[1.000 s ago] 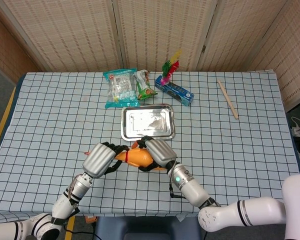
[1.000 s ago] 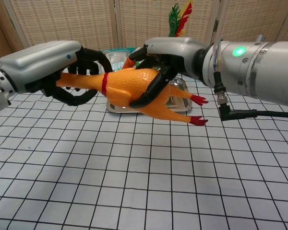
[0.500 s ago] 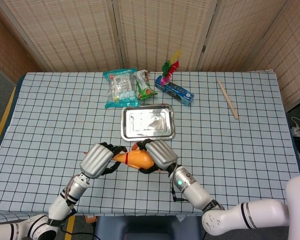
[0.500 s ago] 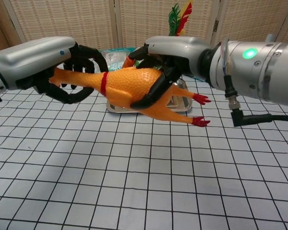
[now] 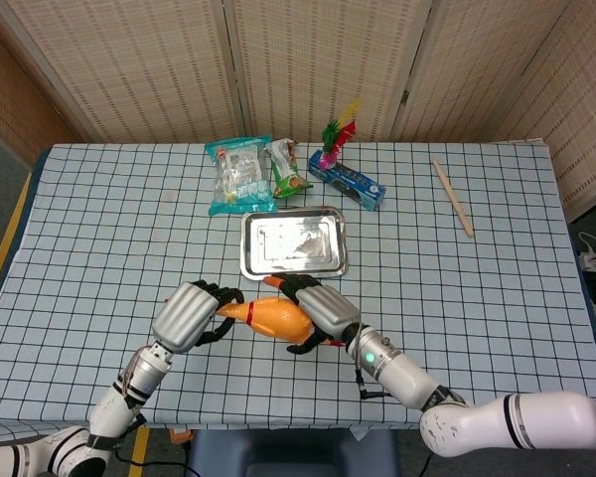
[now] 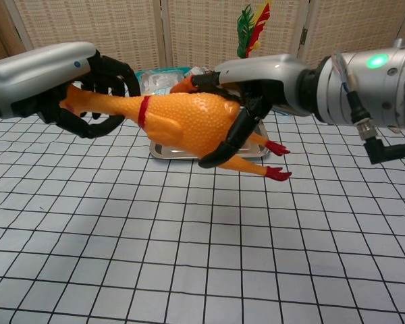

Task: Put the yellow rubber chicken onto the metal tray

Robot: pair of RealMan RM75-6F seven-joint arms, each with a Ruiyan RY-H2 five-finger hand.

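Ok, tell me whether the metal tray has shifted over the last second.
No. In the head view the metal tray sits on the same grid squares, just below the snack bag, as before.

A woven folding screen (image 5: 308, 60) stands behind the table (image 5: 99, 248), which wears a white black-gridded cloth; grey floor (image 5: 0, 179) alongside.

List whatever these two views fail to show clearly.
- Chicken's head: both views, wrapped inside the left hand.
- Metal tray: chest view, mostly behind the yellow rubber chicken and right hand.
- Print on the snack bags: head view, too small to read.
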